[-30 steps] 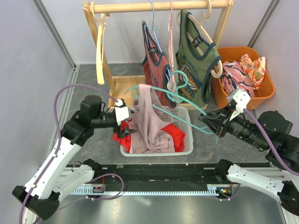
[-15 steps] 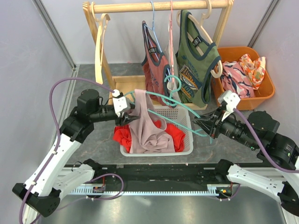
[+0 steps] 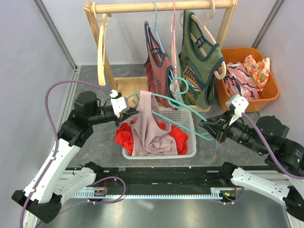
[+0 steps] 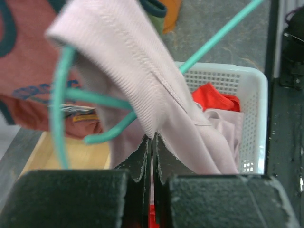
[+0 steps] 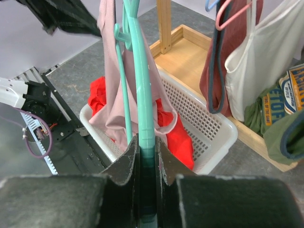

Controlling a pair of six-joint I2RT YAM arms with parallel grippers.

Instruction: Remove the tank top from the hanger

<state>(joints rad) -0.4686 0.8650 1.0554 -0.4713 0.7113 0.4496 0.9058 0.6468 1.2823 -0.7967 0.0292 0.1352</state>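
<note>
The left gripper (image 4: 152, 142) pinches only a thin edge of the tank top (image 4: 142, 66) while the right gripper (image 5: 146, 142) grasps the hanger (image 5: 144, 95), so a pull may slip off or snag the strap.

White arms (image 3: 50, 167), black joints (image 3: 86, 105), looping purple cables (image 3: 76, 81)

- Tank top (image 4: 137, 61): pale pink ribbed knit cloth, matt, with a stitched hem.
- Hanger (image 5: 144, 95): teal plastic, smooth, faintly glossy.
- Basket (image 3: 192, 138): white perforated plastic, slight sheen.
- Rack (image 3: 161, 6): pale bare wood, smooth.
- Tabletop (image 3: 92, 71): grey, matt, finely speckled.
- Bin (image 3: 259, 105): orange plastic, glossy.
- Left pincer (image 4: 152, 147): black, matt, finely grainy.
</note>
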